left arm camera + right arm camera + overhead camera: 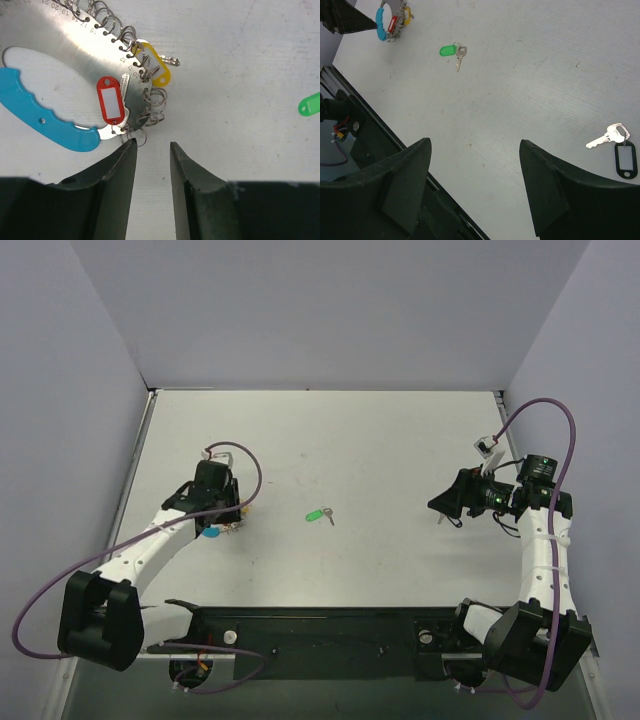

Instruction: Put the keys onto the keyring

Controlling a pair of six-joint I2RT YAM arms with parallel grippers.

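Up close, the left gripper point(150, 152) stands slightly parted and empty, its tips just beside the rim of the keyring point(85, 55). The keyring is a numbered metal plate edged with small split rings, carrying a blue handle point(45, 117), a red tag point(110, 100) and a yellow tag point(156, 67). It lies on the left half of the desk point(390, 440), away from the edges. The right gripper point(475, 160) is spread wide and empty, with the black-tagged key point(619, 147) lying near its right finger. The green-tagged key point(320, 514) lies alone mid-desk, well apart from both arms, with bare surface all round. The desk is white, matte and faintly scuffed. Pale walls point(330, 310) close it in on the left, far and right sides, and a black rail point(330, 625) runs along the near edge.
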